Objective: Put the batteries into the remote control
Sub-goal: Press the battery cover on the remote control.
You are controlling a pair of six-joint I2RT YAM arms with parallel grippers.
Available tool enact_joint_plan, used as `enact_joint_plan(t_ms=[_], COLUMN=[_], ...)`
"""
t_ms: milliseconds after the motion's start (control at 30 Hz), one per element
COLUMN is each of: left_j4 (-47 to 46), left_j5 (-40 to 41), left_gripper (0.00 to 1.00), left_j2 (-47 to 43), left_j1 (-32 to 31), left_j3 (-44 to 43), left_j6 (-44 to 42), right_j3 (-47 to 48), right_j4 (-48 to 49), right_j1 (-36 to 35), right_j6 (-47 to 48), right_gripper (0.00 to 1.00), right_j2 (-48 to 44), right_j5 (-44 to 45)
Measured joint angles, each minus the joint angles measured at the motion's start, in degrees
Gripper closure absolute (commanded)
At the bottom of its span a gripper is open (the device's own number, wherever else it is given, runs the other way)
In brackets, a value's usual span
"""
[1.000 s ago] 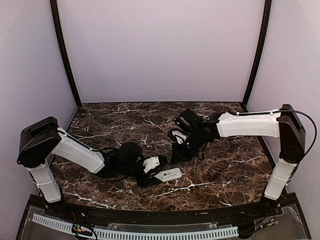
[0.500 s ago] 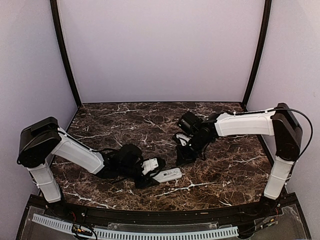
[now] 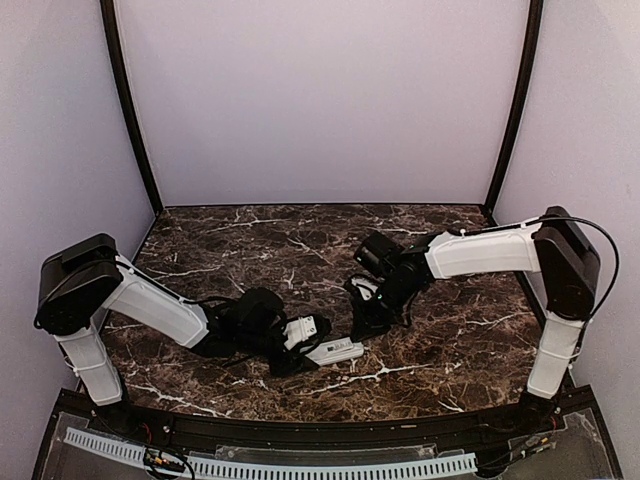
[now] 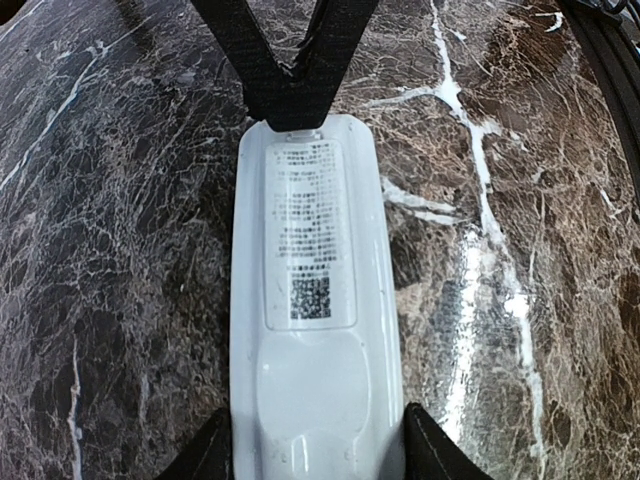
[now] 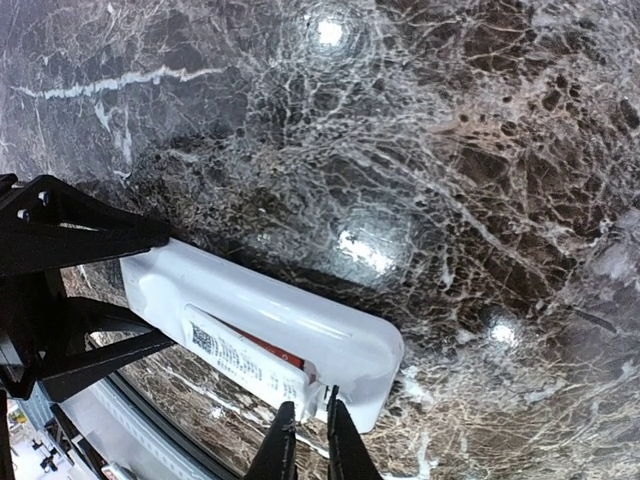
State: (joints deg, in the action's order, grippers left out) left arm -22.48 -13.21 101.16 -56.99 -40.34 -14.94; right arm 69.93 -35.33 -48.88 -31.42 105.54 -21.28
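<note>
While my left arm reaches low across the dark marbled table, my left pincer pinches the remote control by its near end, one black finger against each long side. The remote sits toward the front of the table, about midway between my two bases, with its back face turned up. Whether it rests flat on the marble or is lifted a little off it, I cannot tell.

On that upturned face is a printed label with small text and a square code, and nearer my left fingers is a smooth oval hollow. Along the edge of the labelled panel a thin strip of red shows. It may be a battery in the bay, but too little is visible to say.

At the remote's far end comes my right pincer — its fingers are drawn almost together, with only a narrow slit between them. The tips touch that end of the remote at the edge of the labelled panel.
</note>
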Motion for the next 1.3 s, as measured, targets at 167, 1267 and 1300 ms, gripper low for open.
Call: enact_joint_plan(t_ms=[167,1267,1300], left_j4=[0.0,0.7,0.7], left_j5=[-0.02,-2.36,-2.36], left_gripper=[0.55,0.75,0.75], left_j2=[0.02,0.85,0.85], left_j1=[0.0,0.85,0.85], left_j3=[0.0,-0.76,-0.76], left_j6=[0.0,0.13,0.13], right_j3=[-0.13,-1.81,-1.33], right_j4=[0.5,3.21,2.56], right_j1=[0.0,-1.84,-2.29], right_j6=[-0.33,-5.2,-5.2], right_gripper=[0.94,0.98,0.96], right_j2=[0.28,0.81,0.85], right_j5=[-0.37,2.05,3.26])
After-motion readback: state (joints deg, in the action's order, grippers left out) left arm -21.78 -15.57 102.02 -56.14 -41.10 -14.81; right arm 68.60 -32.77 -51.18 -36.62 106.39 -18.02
